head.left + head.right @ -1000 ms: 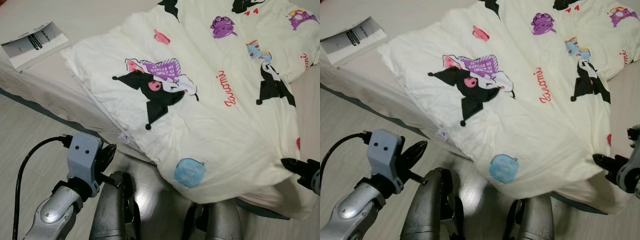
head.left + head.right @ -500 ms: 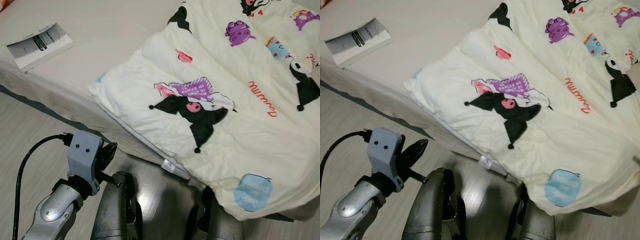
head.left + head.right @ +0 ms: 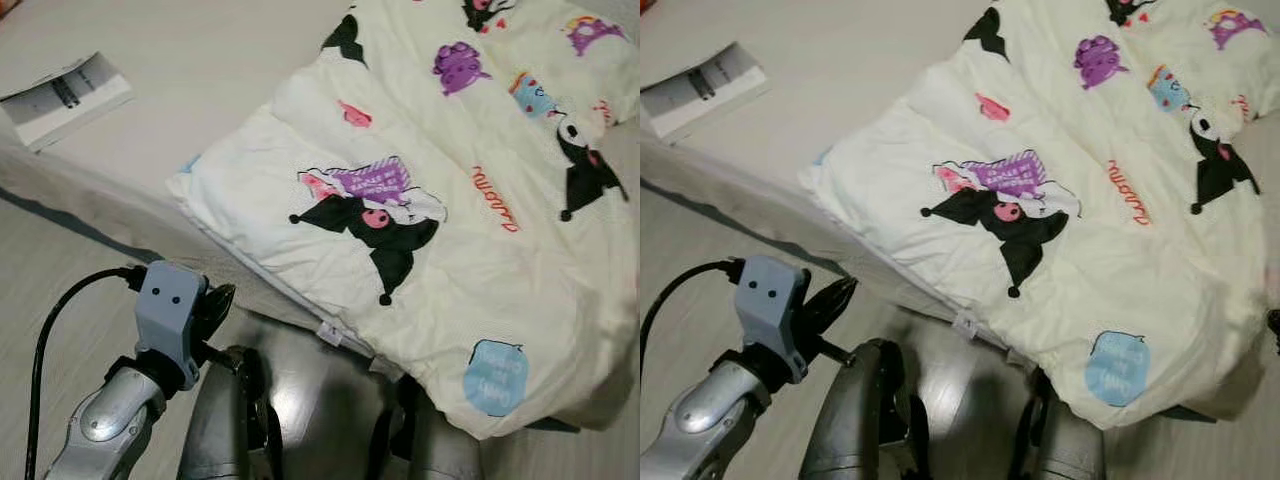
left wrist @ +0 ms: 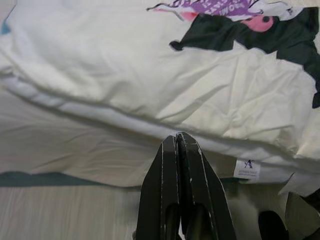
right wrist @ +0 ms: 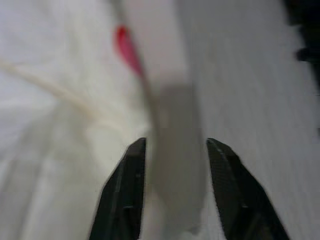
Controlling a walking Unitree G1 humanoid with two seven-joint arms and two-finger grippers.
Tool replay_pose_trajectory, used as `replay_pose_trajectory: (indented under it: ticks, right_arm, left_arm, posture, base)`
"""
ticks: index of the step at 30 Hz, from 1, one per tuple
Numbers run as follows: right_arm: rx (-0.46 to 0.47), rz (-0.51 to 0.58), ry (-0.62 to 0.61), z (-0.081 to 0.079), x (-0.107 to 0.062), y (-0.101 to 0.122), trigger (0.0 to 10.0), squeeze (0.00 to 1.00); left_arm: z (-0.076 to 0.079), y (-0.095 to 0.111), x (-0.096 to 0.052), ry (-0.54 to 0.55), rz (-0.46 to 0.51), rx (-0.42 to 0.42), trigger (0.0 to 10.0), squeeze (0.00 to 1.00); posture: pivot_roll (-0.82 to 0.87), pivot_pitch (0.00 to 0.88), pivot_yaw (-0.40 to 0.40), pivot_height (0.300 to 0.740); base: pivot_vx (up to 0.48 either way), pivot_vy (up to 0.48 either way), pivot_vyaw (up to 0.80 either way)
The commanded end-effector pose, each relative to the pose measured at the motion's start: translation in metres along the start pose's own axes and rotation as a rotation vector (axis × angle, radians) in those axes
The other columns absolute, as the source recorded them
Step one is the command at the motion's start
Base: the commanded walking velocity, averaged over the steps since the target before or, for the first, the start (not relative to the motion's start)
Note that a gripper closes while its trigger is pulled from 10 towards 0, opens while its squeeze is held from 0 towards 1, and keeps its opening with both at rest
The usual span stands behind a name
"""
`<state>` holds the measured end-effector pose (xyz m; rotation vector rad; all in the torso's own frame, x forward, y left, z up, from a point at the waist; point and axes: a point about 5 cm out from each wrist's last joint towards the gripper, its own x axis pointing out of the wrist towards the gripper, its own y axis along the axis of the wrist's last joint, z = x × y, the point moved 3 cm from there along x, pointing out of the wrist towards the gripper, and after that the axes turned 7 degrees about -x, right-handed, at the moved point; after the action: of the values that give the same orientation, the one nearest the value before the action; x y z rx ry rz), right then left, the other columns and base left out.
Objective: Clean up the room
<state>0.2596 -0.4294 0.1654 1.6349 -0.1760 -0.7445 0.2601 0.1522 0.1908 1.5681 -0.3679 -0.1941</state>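
A cream quilt (image 3: 420,230) printed with cartoon figures lies across the bed (image 3: 200,60), and its near edge hangs over the bed's side. My left gripper (image 3: 222,296) hovers low at the bed's side, just below the quilt's hem. In the left wrist view it is shut (image 4: 176,137) with nothing in it. In the blurred right wrist view my right gripper (image 5: 175,142) is open with nothing between its two fingers, at the quilt's right edge.
A black-and-white booklet (image 3: 62,97) lies on the bare mattress at the far left. Pale wood-look floor (image 3: 50,300) runs along the bed's side. My own silver legs (image 3: 230,420) stand close against the bed, partly under the hanging quilt.
The quilt's near left corner has slid to the right across the bed, baring more mattress. My right gripper, seen at the quilt's right edge a second ago, has left the head views. The left arm stayed put.
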Motion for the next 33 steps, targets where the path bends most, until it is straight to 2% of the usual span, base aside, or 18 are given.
replay_pose_trajectory:
  ticks: [1, 4, 5, 6, 7, 8, 9, 10, 11, 12, 13, 14, 15, 16, 17, 19, 24, 33]
  right_arm:
    - [-0.005, 0.001, -0.080, 0.009, -0.003, -0.006, 10.0, 1.00]
    - [-0.031, 0.063, -0.135, 0.007, -0.007, 0.002, 10.0, 1.00]
    - [-0.080, 0.166, -0.136, -0.004, -0.012, 0.015, 10.0, 0.55]
    - [-0.108, 0.252, -0.117, -0.016, -0.016, 0.025, 10.0, 0.00]
    - [-0.108, 0.252, -0.117, -0.016, -0.016, 0.025, 10.0, 0.00]
    - [-0.140, 0.349, -0.046, -0.040, -0.022, 0.035, 10.0, 0.00]
    - [-0.156, 0.407, 0.007, -0.057, -0.027, 0.041, 10.0, 0.00]
    - [-0.169, 0.444, 0.128, -0.090, -0.033, 0.039, 10.0, 0.00]
    - [-0.169, 0.444, 0.128, -0.090, -0.033, 0.039, 10.0, 0.00]
    - [-0.208, 0.447, 0.241, -0.125, -0.039, 0.027, 10.0, 0.00]
    - [-0.208, 0.447, 0.241, -0.125, -0.039, 0.027, 10.0, 0.00]
    - [-0.278, 0.447, 0.368, -0.165, -0.048, 0.008, 10.0, 0.00]
    - [-0.323, 0.451, 0.454, -0.191, -0.057, -0.006, 10.0, 0.00]
    - [-0.323, 0.451, 0.454, -0.191, -0.057, -0.006, 10.0, 0.00]
    - [-0.385, 0.456, 0.519, -0.211, -0.065, -0.021, 10.0, 0.00]
    - [-0.453, 0.457, 0.597, -0.235, -0.075, -0.048, 10.0, 0.00]
    - [-0.482, 0.442, 0.640, -0.245, -0.077, -0.071, 10.0, 0.00]
    - [-0.438, 0.367, 0.638, -0.240, -0.075, -0.108, 10.0, 0.00]
  left_arm:
    - [-0.004, -0.007, -0.003, 0.004, -0.029, -0.001, 10.0, 0.00]
    - [-0.006, -0.008, -0.002, 0.009, -0.026, -0.003, 10.0, 0.00]
    - [-0.008, -0.009, -0.002, 0.012, -0.026, -0.004, 10.0, 0.00]
    - [-0.009, -0.010, -0.001, 0.014, -0.027, -0.005, 10.0, 0.00]
    - [-0.009, -0.010, -0.001, 0.014, -0.027, -0.005, 10.0, 0.00]
    - [-0.012, -0.012, 0.000, 0.024, -0.029, -0.011, 10.0, 0.00]
    - [-0.014, -0.014, 0.001, 0.030, -0.030, -0.015, 10.0, 0.00]
    - [-0.020, -0.018, 0.003, 0.068, -0.035, -0.036, 10.0, 0.00]
    - [-0.020, -0.018, 0.003, 0.068, -0.035, -0.036, 10.0, 0.00]
    - [-0.028, -0.027, 0.003, 0.127, -0.059, -0.060, 10.0, 0.00]
    - [-0.028, -0.027, 0.003, 0.127, -0.059, -0.060, 10.0, 0.00]
    - [-0.037, -0.044, 0.001, 0.203, -0.114, -0.094, 10.0, 0.00]
    - [-0.043, -0.056, 0.000, 0.252, -0.156, -0.116, 10.0, 0.00]
    - [-0.043, -0.056, 0.000, 0.252, -0.156, -0.116, 10.0, 0.00]
    - [-0.047, -0.066, -0.004, 0.301, -0.181, -0.108, 10.0, 0.00]
    - [-0.049, -0.083, -0.010, 0.357, -0.220, -0.094, 10.0, 0.00]
    - [-0.045, -0.092, -0.012, 0.373, -0.229, -0.095, 10.0, 0.00]
    - [-0.041, -0.092, -0.003, 0.370, -0.188, -0.062, 10.0, 0.00]
  posture:
    - [0.11, 0.411, -0.002, 0.565]
    - [0.10, 0.396, 0.000, 0.565]
    - [0.08, 0.380, 0.004, 0.565]
    - [0.08, 0.375, 0.006, 0.565]
    - [0.08, 0.375, 0.006, 0.565]
    - [0.07, 0.367, 0.007, 0.565]
    - [0.07, 0.367, 0.007, 0.565]
    - [0.05, 0.358, 0.010, 0.565]
    - [0.05, 0.358, 0.010, 0.565]
    - [0.04, 0.350, 0.011, 0.565]
    - [0.04, 0.350, 0.011, 0.565]
    - [0.03, 0.342, 0.011, 0.565]
    - [0.03, 0.340, 0.011, 0.565]
    - [0.03, 0.340, 0.011, 0.565]
    - [0.02, 0.333, 0.007, 0.565]
    - [-0.01, 0.317, -0.006, 0.565]
    - [-0.03, 0.303, -0.027, 0.565]
    - [-0.03, 0.272, -0.021, 0.565]
  base:
    - [0.000, 0.000, 0.00]
    - [0.000, 0.000, 0.00]
    - [0.000, 0.000, 0.00]
    - [0.000, 0.000, 0.00]
    - [0.000, 0.000, 0.00]
    - [0.000, 0.000, 0.00]
    - [0.000, 0.000, 0.00]
    - [0.000, 0.000, 0.00]
    - [0.000, 0.000, 0.00]
    - [0.000, 0.000, 0.00]
    - [0.000, 0.000, 0.00]
    - [0.000, 0.000, 0.00]
    - [0.000, 0.000, 0.00]
    - [0.000, 0.000, 0.00]
    - [0.000, 0.000, 0.00]
    - [0.000, 0.000, 0.00]
    - [0.000, 0.000, 0.00]
    - [0.000, 0.000, 0.00]
